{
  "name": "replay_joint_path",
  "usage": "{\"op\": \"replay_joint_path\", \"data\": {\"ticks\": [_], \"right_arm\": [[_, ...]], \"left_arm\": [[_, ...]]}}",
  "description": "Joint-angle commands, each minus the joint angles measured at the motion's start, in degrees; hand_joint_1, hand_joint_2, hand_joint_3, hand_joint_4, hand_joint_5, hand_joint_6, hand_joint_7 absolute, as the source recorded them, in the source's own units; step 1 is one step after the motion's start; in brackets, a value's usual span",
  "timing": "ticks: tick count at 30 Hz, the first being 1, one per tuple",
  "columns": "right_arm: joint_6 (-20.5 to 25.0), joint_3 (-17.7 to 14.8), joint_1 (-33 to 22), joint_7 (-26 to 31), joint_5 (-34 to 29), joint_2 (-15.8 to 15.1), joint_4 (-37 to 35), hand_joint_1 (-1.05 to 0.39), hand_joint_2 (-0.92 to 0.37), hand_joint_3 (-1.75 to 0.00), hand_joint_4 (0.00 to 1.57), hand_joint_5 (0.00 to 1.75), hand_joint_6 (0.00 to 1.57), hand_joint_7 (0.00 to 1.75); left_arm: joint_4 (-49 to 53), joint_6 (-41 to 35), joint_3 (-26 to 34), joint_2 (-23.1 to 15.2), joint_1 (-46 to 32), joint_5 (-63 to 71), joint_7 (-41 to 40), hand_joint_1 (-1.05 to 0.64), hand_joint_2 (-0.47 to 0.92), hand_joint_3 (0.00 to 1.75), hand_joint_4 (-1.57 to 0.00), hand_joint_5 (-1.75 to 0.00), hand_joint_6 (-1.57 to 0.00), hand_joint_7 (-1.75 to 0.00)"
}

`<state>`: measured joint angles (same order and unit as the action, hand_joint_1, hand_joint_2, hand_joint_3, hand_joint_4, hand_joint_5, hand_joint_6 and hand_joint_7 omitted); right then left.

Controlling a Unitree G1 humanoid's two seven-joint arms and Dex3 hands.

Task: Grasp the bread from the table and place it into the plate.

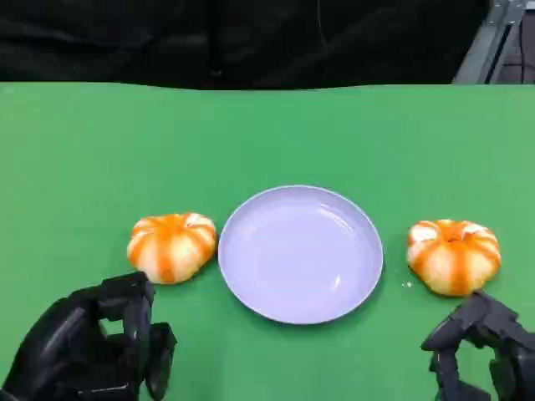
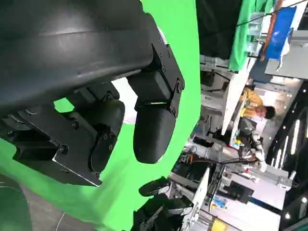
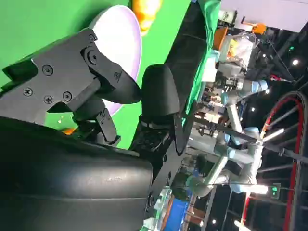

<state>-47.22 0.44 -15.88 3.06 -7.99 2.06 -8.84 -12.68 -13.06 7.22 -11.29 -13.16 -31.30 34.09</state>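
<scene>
The plate (image 1: 300, 253) is sitting on the green table (image 1: 84, 150) with 2 breads flanking it: the left bread (image 1: 171, 246) just beside its left rim, the right bread (image 1: 453, 255) a little off its right rim. The left hand (image 1: 92, 347) is hovering near the left bread, fingers apart, holding nothing. The right hand (image 1: 485, 347) is hovering just before the right bread, fingers nearly closed and empty.

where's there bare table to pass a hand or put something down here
Widest free patch: the green table beyond the plate and both breads. Another strip lies near the robot, between the left hand and right hand. Crowded: the left bread nearly touches the plate; the right bread leaves a narrow gap.
</scene>
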Motion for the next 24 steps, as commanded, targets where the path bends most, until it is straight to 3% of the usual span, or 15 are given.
{"op": "replay_joint_path", "data": {"ticks": [1,16,19,20,23,24], "right_arm": [[0.6,-0.3,-0.8,0.5,0.0,-0.4,1.6,-0.08,-0.54,-1.18,0.82,1.75,0.74,1.5],[0.7,0.0,-0.7,-0.1,1.1,-0.7,1.4,-0.09,-0.56,-1.16,0.83,1.75,0.74,1.5],[1.1,-0.1,-1.2,0.0,0.7,-0.7,2.0,-0.1,-0.56,-1.17,0.83,1.75,0.74,1.5],[1.4,-0.1,-1.3,-0.1,0.9,-0.7,2.3,-0.09,-0.56,-1.16,0.83,1.75,0.74,1.5],[1.7,0.0,-1.5,-0.3,1.2,-0.8,2.5,-0.09,-0.56,-1.16,0.83,1.75,0.74,1.49],[1.1,-0.1,-1.2,-0.3,1.1,-0.9,2.0,-0.09,-0.56,-1.16,0.83,1.75,0.74,1.49]], "left_arm": [[0.1,0.8,0.2,-0.7,-0.1,0.4,0.1,0.26,0.59,1.63,-1.04,-1.75,-0.92,-1.75],[-1.3,1.9,0.1,0.2,-0.9,1.9,-2.2,0.27,0.57,1.62,-1.02,-1.75,-0.89,-1.75],[-2.2,6.1,-0.1,2.3,-2.0,4.9,-4.9,0.26,0.59,1.5,-0.77,-1.75,-0.62,-1.74],[-2.4,6.9,-0.2,2.7,-2.2,5.7,-5.6,0.26,0.58,1.45,-0.62,-1.75,-0.53,-1.72],[-2.5,7.9,-0.5,3.1,-2.4,6.6,-6.3,0.26,0.58,1.42,-0.52,-1.75,-0.47,-1.7],[-2.7,11.2,-1.4,2.4,-2.7,11.7,-7.9,0.26,0.58,1.41,-0.52,-1.75,-0.46,-1.7]]}}
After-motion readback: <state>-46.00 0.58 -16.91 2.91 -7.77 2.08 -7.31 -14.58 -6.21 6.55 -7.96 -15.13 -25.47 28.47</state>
